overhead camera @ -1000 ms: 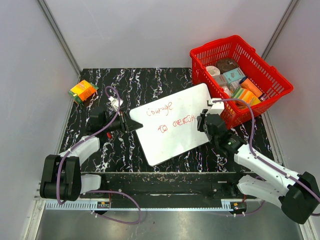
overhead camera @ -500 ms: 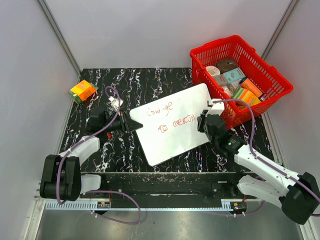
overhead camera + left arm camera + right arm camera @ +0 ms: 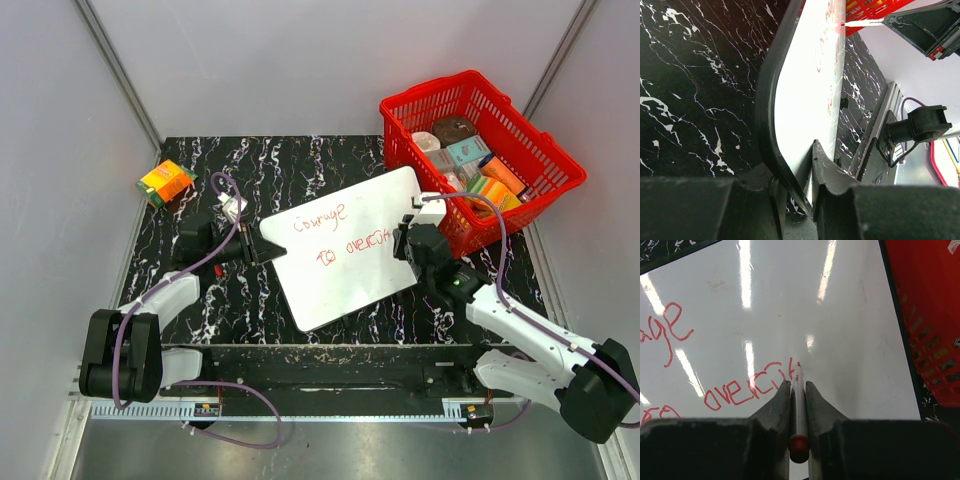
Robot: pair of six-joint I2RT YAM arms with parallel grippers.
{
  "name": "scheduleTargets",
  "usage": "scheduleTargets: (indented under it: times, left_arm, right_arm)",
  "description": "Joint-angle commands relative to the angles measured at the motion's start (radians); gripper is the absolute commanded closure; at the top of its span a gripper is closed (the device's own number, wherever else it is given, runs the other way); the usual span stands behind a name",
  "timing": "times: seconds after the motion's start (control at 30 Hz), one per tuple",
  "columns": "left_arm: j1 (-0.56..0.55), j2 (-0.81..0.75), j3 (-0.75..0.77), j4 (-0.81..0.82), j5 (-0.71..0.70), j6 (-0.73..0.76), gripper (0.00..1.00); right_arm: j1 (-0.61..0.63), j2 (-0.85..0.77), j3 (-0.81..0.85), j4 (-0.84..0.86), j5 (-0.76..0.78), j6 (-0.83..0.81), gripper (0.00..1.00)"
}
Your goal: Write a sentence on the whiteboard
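The whiteboard (image 3: 345, 280) lies tilted on the black marble table. My left gripper (image 3: 262, 248) is shut on its left edge; the left wrist view shows the board's black rim (image 3: 771, 100) pinched between my fingers (image 3: 830, 170). The sentence (image 3: 352, 246) is red handwriting in two lines, "courage" above "to overco…". My right gripper (image 3: 405, 243) is shut on a white marker with a red end (image 3: 799, 410). The marker's tip touches the board (image 3: 850, 315) at the end of the lower line of red writing (image 3: 747, 387).
A red basket (image 3: 562, 160) full of small packages stands at the far right, right beside the board's corner and my right arm. An orange box (image 3: 165, 181) lies at the far left table edge. Grey walls close in both sides.
My right gripper with the marker has edged slightly up and left at the end of the lower line. The left gripper and the board have stayed put.
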Motion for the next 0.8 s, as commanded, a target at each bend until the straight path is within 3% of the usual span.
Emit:
scheduleTargets:
  times: [0.0,0.77]
  left_arm:
    - [-0.025,0.001,-0.031,0.008,-0.167,0.238,1.0]
    - [-0.026,-0.016,-0.029,-0.011,-0.188,0.247,1.0]
  right_arm:
    - [-0.01,0.015,0.039,0.035,0.042,-0.019,1.0]
    - [-0.015,-0.001,-0.003,-0.006,0.049,0.007,1.0]
